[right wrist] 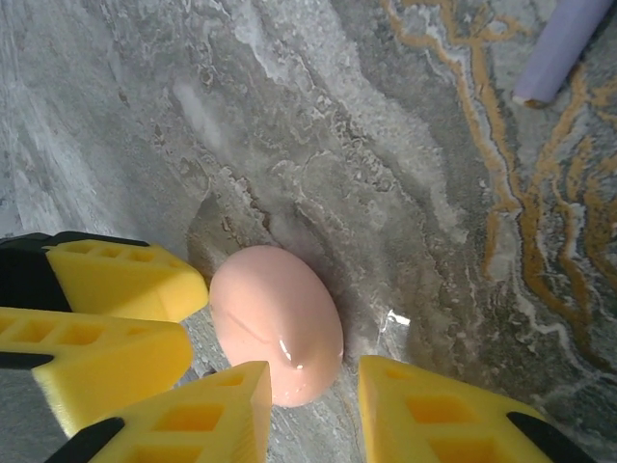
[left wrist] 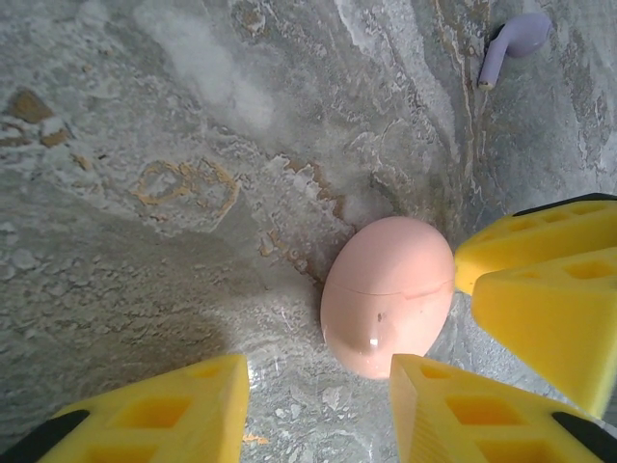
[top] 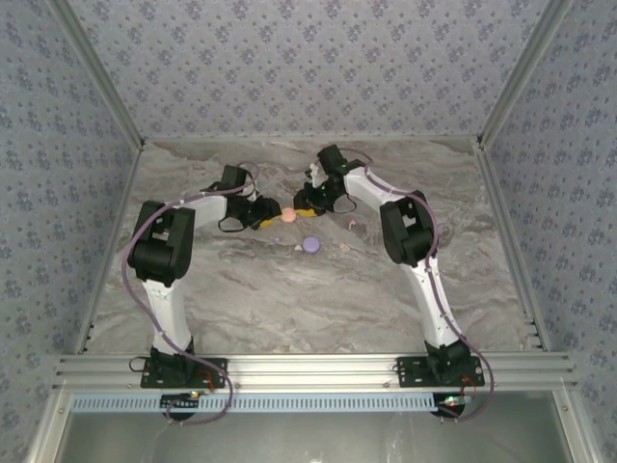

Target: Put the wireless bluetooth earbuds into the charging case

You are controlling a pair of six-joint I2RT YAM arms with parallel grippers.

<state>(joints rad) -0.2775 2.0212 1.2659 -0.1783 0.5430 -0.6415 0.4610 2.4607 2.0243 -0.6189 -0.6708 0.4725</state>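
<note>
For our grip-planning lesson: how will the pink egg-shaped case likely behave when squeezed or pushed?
The pink case looks smooth and glossy, with a bright glint, so it may slip between the yellow fingers. Its rounded egg shape could let it rock or spin when nudged. The seam around it hints at a lid that might open under uneven pressure.

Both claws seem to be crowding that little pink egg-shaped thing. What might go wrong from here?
1. The left claw and right claw both crowd the pink case, so they might bump each other.
2. The case looks smooth, rounded and shut; it may slip out of a pinch.
3. A lilac earbud lies loose nearby and could get knocked away.
</note>
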